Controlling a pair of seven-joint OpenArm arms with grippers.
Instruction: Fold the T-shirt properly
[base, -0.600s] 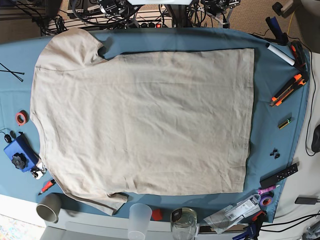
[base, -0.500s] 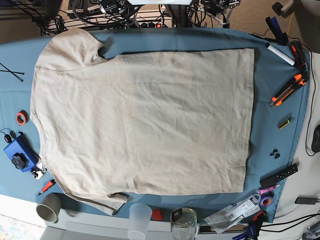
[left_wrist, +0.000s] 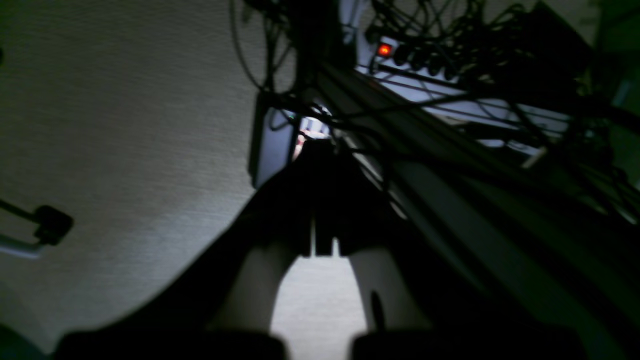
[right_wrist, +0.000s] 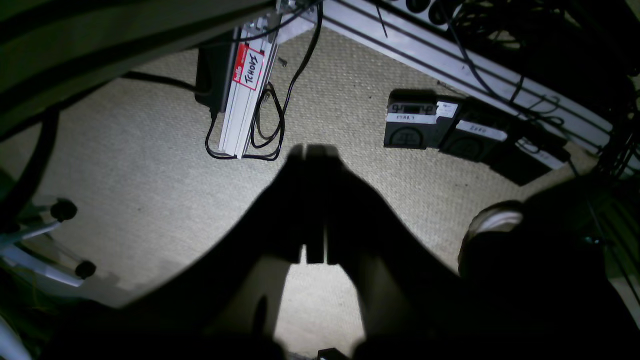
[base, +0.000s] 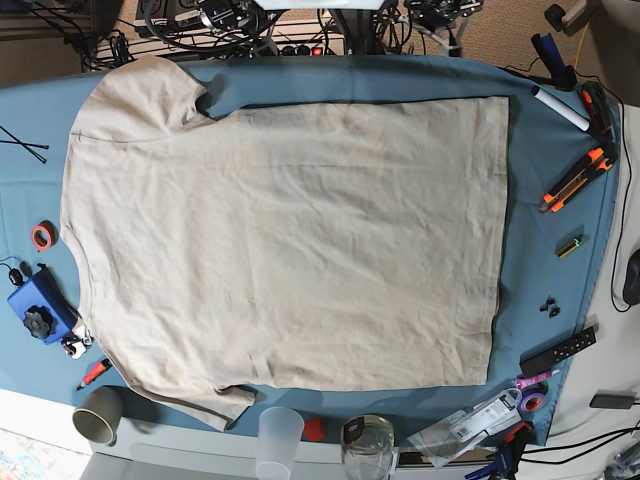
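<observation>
A beige T-shirt (base: 290, 240) lies spread flat across the teal table cloth (base: 545, 240), filling the centre of the base view, its hem toward the right. Both arms are off the table: the left gripper (left_wrist: 322, 240) and right gripper (right_wrist: 315, 250) hang over carpeted floor (right_wrist: 150, 150), jaws closed on nothing.

Your left wrist view is dark and blurred; the cable tangle (left_wrist: 450, 60) can still be made out. Base view's bottom edge cuts off the plastic cup (base: 279, 440) and glass jar (base: 367, 447).
</observation>
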